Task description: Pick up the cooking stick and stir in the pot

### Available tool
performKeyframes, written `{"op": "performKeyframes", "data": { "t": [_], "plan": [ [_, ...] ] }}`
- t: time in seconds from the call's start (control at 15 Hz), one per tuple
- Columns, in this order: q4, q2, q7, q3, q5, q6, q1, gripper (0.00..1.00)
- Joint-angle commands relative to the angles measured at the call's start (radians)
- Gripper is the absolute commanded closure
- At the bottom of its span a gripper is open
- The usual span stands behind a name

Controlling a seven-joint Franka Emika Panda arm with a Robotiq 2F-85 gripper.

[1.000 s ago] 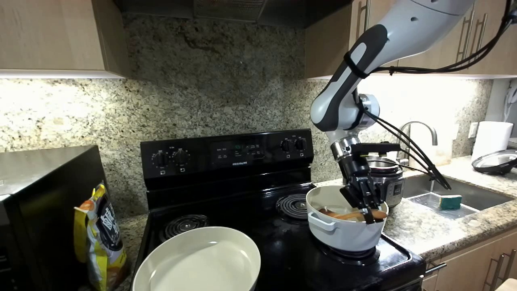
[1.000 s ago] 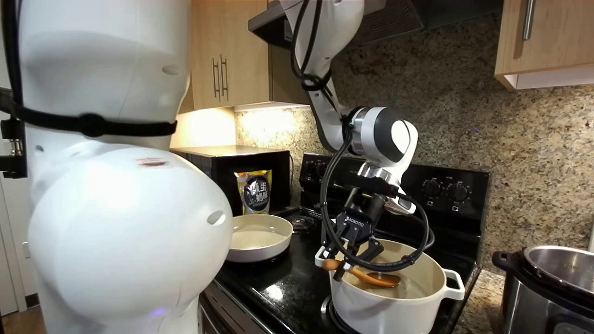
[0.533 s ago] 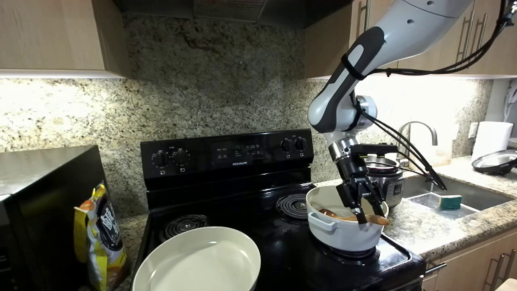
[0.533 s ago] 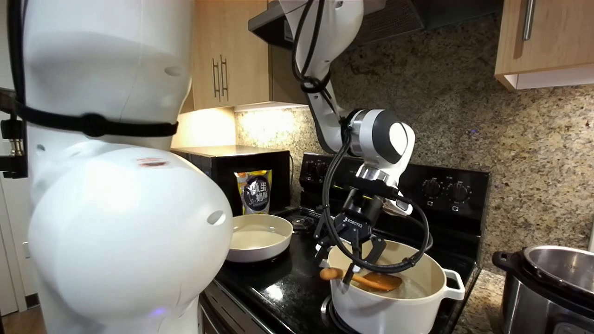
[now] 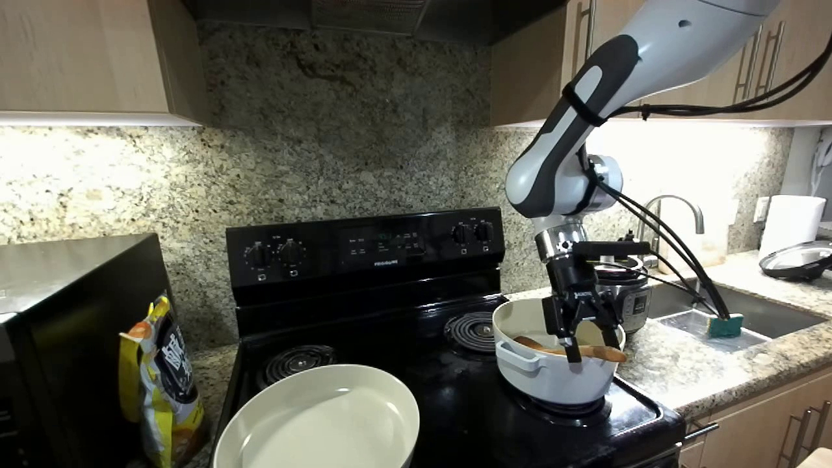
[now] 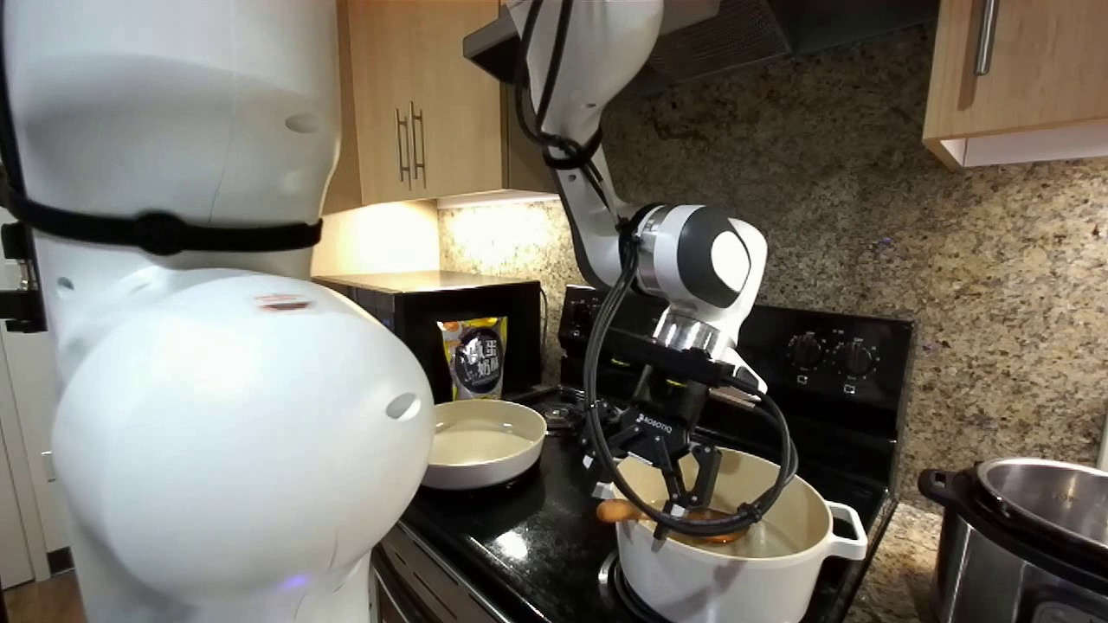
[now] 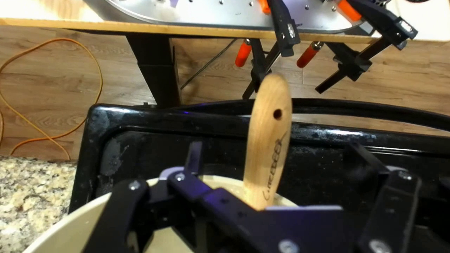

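The Robotiq gripper (image 5: 593, 348), 2 fingers apart, straddles the wooden spoon (image 7: 269, 147) at the rim of the white pot (image 5: 552, 382), where the overhanging handle probably eases grasping.

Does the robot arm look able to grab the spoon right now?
Probably yes: the open gripper is right at the spoon's handle, which sticks out past the pot, and nothing seems in the way.

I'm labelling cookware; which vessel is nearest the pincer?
The deep white pot, right by the pincer; the shallow white pan and steel cooker both stand farther off.
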Motion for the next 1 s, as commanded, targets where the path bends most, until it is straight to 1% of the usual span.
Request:
{"op": "performKeyframes", "data": {
  "t": [0.0,0.2,0.33,0.53,0.6,0.8,0.87,0.93],
  "plan": [
    [-0.184,-0.161,0.005,-0.009,0.053,0.191,-0.007,0.00],
    [-0.288,-0.258,0.043,-0.017,0.069,0.310,-0.007,0.00],
    [-0.329,-0.308,0.076,-0.015,0.050,0.340,-0.007,0.00],
    [-0.367,-0.368,0.117,-0.010,0.034,0.350,-0.010,0.00],
    [-0.309,-0.339,0.126,-0.010,0.034,0.326,-0.009,0.00],
    [-0.299,-0.368,0.156,-0.006,0.027,0.318,-0.012,0.00],
    [-0.358,-0.414,0.168,-0.002,0.020,0.337,-0.015,0.00],
    [-0.294,-0.348,0.124,-0.018,0.043,0.315,-0.002,0.00]
  ]
}}
